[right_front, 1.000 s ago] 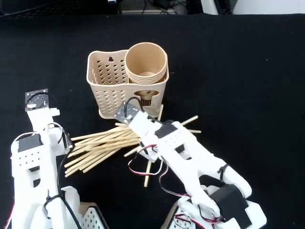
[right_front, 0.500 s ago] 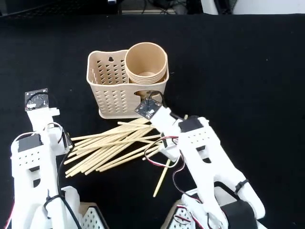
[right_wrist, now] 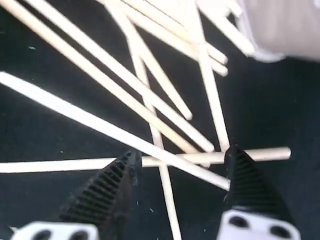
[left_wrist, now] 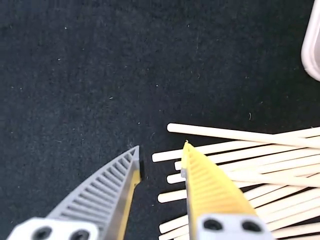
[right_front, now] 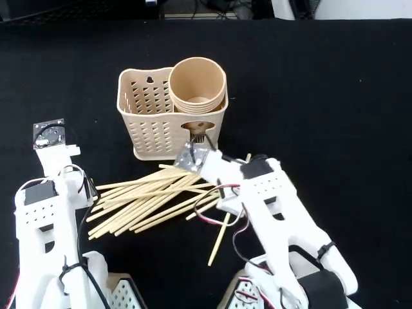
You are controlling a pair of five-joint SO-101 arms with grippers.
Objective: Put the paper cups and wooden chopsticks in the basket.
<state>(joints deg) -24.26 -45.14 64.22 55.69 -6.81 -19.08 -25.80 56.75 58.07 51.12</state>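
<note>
A stack of paper cups [right_front: 197, 84] stands in the right part of the beige basket [right_front: 145, 116]. Wooden chopsticks [right_front: 151, 196] lie fanned on the black table in front of it, and one stick [right_front: 221, 237] lies apart, nearer the arms. My right arm [right_front: 257, 187] leans over the pile's right end. Its gripper [right_wrist: 183, 155] hangs open just above crossing chopsticks [right_wrist: 150, 105], holding nothing. My left arm [right_front: 48, 199] stands at the pile's left end. Its gripper [left_wrist: 161, 148] is open, the yellow finger [left_wrist: 205, 185] over the stick tips [left_wrist: 220, 147].
The basket's perforated left compartment [right_front: 147, 96] holds no cups. A pale corner of the basket [right_wrist: 280, 25] sits just beyond the sticks in the right wrist view. Black tablecloth [right_front: 335, 116] stretches to the right and behind the basket.
My right arm swung to the right, then edged back left toward the basket. The chopsticks spread out and one stick slid away toward the arms. The left arm stayed still.
</note>
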